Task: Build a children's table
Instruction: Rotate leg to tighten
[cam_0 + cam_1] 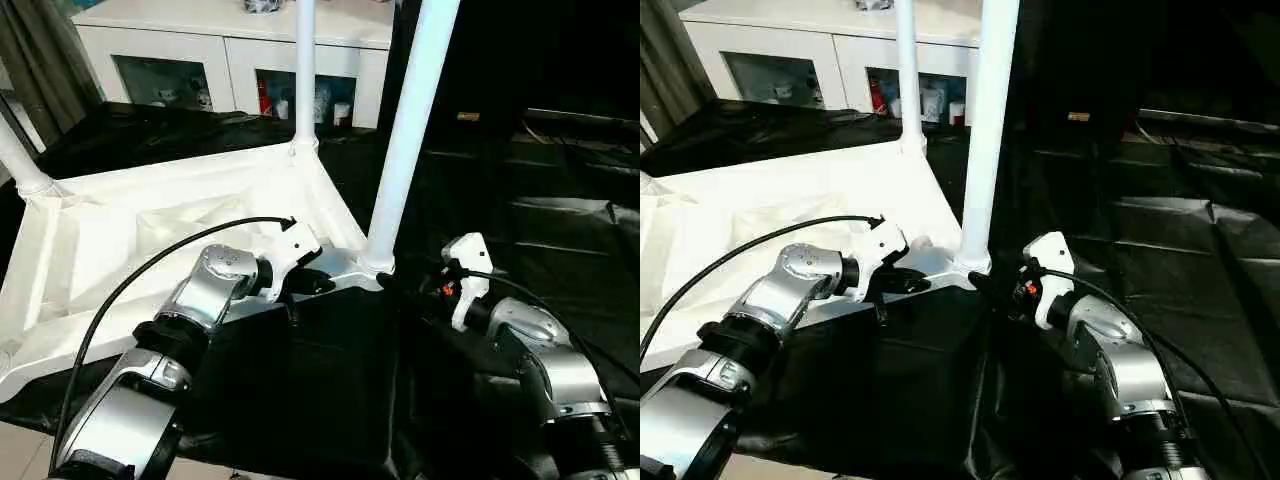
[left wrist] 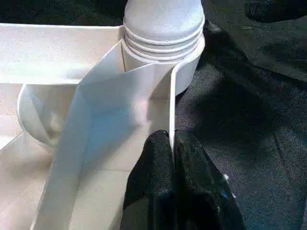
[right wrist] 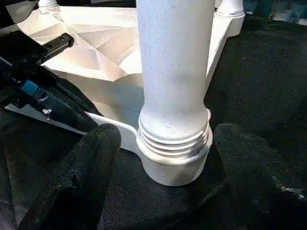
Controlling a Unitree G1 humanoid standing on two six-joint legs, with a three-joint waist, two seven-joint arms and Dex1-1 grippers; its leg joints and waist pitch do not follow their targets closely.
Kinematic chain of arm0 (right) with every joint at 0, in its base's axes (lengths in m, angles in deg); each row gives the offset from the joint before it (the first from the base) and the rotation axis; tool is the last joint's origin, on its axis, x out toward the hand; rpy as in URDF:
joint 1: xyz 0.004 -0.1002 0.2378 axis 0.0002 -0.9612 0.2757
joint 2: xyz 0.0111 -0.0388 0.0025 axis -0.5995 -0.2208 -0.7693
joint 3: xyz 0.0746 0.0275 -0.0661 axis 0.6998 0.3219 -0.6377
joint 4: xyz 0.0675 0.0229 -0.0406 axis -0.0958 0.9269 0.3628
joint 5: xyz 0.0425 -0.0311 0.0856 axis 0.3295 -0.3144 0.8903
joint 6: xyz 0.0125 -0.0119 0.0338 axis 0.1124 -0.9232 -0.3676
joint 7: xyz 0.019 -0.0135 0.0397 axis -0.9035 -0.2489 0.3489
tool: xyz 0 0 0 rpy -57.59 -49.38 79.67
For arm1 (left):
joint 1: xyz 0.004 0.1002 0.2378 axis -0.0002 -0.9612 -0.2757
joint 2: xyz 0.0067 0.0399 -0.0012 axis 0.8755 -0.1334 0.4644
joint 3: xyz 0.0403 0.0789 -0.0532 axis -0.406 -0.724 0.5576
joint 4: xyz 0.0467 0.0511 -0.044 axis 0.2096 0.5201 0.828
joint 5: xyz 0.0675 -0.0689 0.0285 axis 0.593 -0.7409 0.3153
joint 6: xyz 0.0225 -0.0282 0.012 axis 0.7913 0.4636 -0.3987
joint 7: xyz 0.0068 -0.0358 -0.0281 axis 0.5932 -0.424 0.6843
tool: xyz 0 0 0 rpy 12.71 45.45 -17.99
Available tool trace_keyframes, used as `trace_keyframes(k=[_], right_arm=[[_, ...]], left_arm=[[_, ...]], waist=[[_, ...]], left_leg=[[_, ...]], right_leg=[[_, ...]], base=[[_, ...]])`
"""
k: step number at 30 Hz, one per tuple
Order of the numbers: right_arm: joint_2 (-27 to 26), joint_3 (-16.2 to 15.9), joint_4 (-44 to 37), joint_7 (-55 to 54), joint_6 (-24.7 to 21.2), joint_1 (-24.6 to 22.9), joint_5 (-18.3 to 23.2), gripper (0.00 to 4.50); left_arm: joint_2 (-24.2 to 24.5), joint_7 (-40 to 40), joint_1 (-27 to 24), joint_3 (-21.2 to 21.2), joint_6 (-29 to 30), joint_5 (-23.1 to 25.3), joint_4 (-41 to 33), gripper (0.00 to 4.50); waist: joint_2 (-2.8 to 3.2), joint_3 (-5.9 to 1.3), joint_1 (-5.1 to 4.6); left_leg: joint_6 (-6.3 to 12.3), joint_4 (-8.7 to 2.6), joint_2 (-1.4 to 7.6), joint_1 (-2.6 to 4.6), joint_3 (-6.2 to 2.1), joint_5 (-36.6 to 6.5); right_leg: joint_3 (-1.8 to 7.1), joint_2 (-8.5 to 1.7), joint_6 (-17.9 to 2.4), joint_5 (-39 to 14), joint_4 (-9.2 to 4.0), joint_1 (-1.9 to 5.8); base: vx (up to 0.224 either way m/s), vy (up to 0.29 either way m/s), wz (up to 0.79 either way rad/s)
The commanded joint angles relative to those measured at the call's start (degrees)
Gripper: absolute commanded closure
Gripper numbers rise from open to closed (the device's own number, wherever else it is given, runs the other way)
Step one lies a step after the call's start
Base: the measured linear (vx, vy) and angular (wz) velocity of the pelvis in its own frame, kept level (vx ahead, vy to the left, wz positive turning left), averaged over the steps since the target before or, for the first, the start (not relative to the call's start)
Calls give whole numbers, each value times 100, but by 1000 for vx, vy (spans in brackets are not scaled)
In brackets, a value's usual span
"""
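The children's table lies upside down on a black cloth, its white top [image 1: 140, 225] showing the ribbed underside. Three white legs stand upright in corner sockets: one at the far left [image 1: 22, 168], one at the back [image 1: 305, 75] and one at the near corner [image 1: 410, 130]. My left gripper [image 2: 171, 142] is shut on the top's thin rim [image 2: 171, 96], just beside the near corner socket [image 2: 165, 52]. My right gripper [image 3: 168, 143] is open, with one black finger [image 3: 84, 163] on each side of the near leg's threaded base [image 3: 175, 143], not touching it.
A white cabinet [image 1: 230, 45] with glass doors stands behind the table. Black cloth [image 1: 530, 210] covers the floor to the right and in front. A black cable [image 1: 150, 265] arcs over my left forearm.
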Motion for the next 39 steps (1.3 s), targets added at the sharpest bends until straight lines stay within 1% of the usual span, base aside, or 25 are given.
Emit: trace_keyframes(k=[1, 39], right_arm=[[23, 57, -98, -22, -57, 11, 35, 106], [23, 57, -98, -22, -57, 11, 35, 106]], left_arm=[[51, -25, -154, -23, 17, 23, 90, 450], [51, -25, -154, -23, 17, 23, 90, 450]], waist=[[-67, -292, 34], [-72, -293, 35]], left_leg=[[349, -337, 48, 51, -20, -985], [354, -330, 43, 46, -21, -970]], right_leg=[[52, -69, -1438, -108, -363, 273], [51, -69, -1436, -110, -358, 280]], base=[[0, 0, 0], [0, 0, 0]])
